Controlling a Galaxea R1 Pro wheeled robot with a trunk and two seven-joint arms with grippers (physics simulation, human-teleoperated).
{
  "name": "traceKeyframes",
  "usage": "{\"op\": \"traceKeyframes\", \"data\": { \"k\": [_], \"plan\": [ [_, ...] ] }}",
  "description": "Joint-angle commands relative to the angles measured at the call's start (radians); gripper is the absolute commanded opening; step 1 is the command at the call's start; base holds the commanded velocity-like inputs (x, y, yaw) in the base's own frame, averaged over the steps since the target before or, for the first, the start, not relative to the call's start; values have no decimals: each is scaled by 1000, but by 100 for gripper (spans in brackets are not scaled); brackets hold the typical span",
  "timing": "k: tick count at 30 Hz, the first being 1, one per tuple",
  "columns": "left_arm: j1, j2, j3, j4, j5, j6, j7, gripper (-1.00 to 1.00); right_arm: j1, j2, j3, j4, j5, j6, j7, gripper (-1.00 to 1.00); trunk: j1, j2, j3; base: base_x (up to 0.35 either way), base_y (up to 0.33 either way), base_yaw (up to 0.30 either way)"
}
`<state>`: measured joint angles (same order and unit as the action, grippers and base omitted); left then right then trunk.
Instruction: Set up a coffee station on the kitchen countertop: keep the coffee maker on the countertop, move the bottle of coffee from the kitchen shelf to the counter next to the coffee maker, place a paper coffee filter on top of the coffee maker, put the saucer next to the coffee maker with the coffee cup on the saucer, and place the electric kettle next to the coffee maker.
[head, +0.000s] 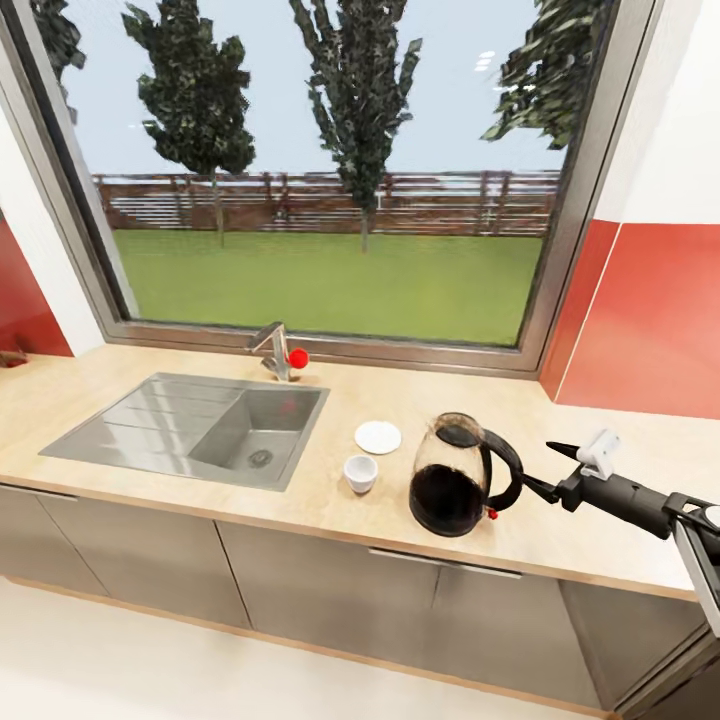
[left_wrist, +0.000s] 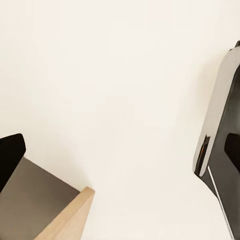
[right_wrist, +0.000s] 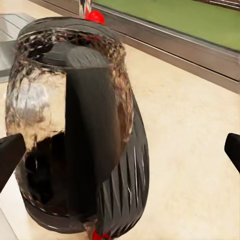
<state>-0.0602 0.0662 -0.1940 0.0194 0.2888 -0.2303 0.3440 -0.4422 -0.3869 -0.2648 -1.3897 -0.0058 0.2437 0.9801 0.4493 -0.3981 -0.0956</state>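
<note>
The right gripper (head: 548, 468) reaches in over the countertop (head: 400, 520) from the robot's right, its two fingers spread apart and holding nothing; the tips sit just beside the handle of the one electric kettle (head: 462, 474). In the right wrist view the same gripper (right_wrist: 120, 150) has one dark fingertip at each side edge, and the electric kettle (right_wrist: 75, 130) stands between and ahead of them, handle towards the camera, not touched by either finger. The kettle is upright on the counter, glass-bodied with a dark base, and has a small red mark at the foot of its handle.

Near the kettle, on the side towards the sink, stands one white coffee cup (head: 361, 473), directly on the countertop. One white saucer (head: 378, 437) lies flat just behind the cup, closer to the window, apart from it.

Further along is one steel sink (head: 140, 420) with one tap (head: 273, 352) carrying a red knob. One large window (head: 330, 170) runs behind the counter.

Of the left gripper, the left wrist view gives two dark fingertips, one at each side edge, over pale floor, by a cabinet corner (left_wrist: 70, 215); it is spread wide.
</note>
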Motion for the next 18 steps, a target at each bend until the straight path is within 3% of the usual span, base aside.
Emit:
{"op": "traceKeyframes", "data": {
  "k": [1, 18],
  "plan": [
    [-1, 0, -8, 2, 9, -5, 1, 100, -1, 0, -1, 0, -1, 8, 5, 100, 1, -2, -2, 64, 0, 0],
    [-1, 0, -5, 2, 15, -5, 2, 100, -1, 1, 1, 68, 26, 7, 5, 100, 1, -2, -2, 10, 0, 0]
  ]
}}
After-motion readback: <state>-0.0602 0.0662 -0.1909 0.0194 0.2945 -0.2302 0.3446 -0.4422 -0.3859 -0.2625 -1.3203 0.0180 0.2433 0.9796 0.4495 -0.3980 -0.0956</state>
